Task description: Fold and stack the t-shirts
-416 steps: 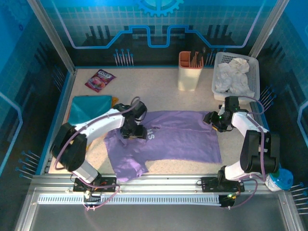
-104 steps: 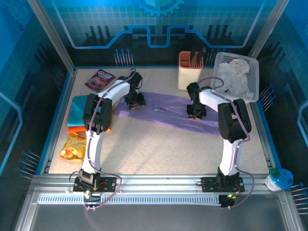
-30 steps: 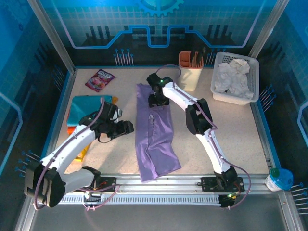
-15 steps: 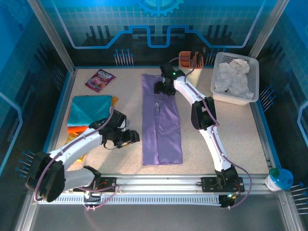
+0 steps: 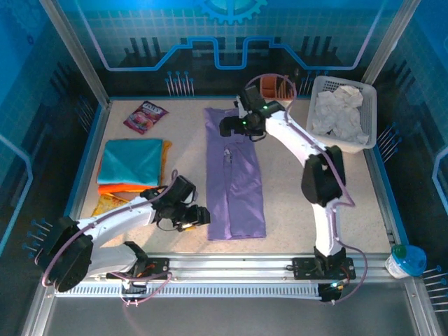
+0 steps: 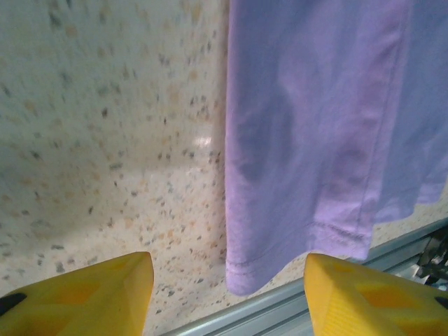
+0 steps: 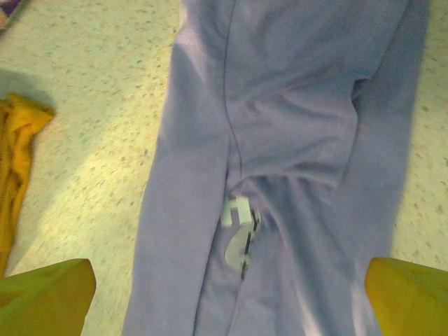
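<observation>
Left gripper (image 5: 199, 216) has slid beside the 7 o'clock hem corner of the lavender t-shirt (image 5: 238, 185); right gripper (image 5: 229, 129) hovers at 12 o'clock, both spread empty.

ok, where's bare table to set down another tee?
Biggest bare patch: table right of the lavender t-shirt, nearer than the basket, though the right arm crosses it. Narrower strip between that shirt and the teal t-shirt. Crowded: left edge, from those tees to the snack packet; left hand sits by the shirt's near hem.

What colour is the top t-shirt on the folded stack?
Teal; the top t-shirt shows best in the top external view.
</observation>
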You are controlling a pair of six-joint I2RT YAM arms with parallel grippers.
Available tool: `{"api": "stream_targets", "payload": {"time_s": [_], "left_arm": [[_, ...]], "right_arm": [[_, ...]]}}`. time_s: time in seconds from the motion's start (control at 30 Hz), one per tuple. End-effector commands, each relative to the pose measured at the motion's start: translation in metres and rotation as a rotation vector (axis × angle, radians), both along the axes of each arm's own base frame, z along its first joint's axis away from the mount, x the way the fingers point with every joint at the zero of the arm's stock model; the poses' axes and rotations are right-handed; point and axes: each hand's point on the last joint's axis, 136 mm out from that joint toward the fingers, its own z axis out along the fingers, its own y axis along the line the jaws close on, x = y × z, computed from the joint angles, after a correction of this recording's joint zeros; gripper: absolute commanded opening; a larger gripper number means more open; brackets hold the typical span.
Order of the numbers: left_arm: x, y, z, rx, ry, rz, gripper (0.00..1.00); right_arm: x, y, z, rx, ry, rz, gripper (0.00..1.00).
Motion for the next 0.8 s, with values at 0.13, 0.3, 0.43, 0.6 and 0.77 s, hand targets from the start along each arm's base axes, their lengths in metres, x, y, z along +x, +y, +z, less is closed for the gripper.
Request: {"api": "stream_targets", "payload": {"time_s": [0.13, 0.3, 0.43, 0.6, 0.77], "left_arm": [[-0.004, -0.011, -0.003, -0.022, 0.013, 0.028, 0.58], [-0.013, -0.024, -0.006, -0.004, 0.051, -0.020, 0.53], [-0.020, -0.026, -0.017, 0.025, 0.087, -0.022, 0.50], [-0.023, -0.029, -0.022, 0.033, 0.096, -0.024, 0.45], [-0.019, -0.034, -0.019, 0.028, 0.072, -0.013, 0.42]], "right_arm": [[-0.098, -0.045, -0.026, -0.019, 0.185, -0.044, 0.77], [-0.176, -0.081, -0.062, -0.086, 0.332, -0.102, 0.67], [-0.241, -0.094, -0.088, -0.133, 0.415, -0.079, 0.65], [-0.292, -0.087, -0.107, -0.011, 0.479, -0.099, 0.57], [-0.314, -0.089, -0.120, -0.079, 0.475, -0.104, 0.54]]}}
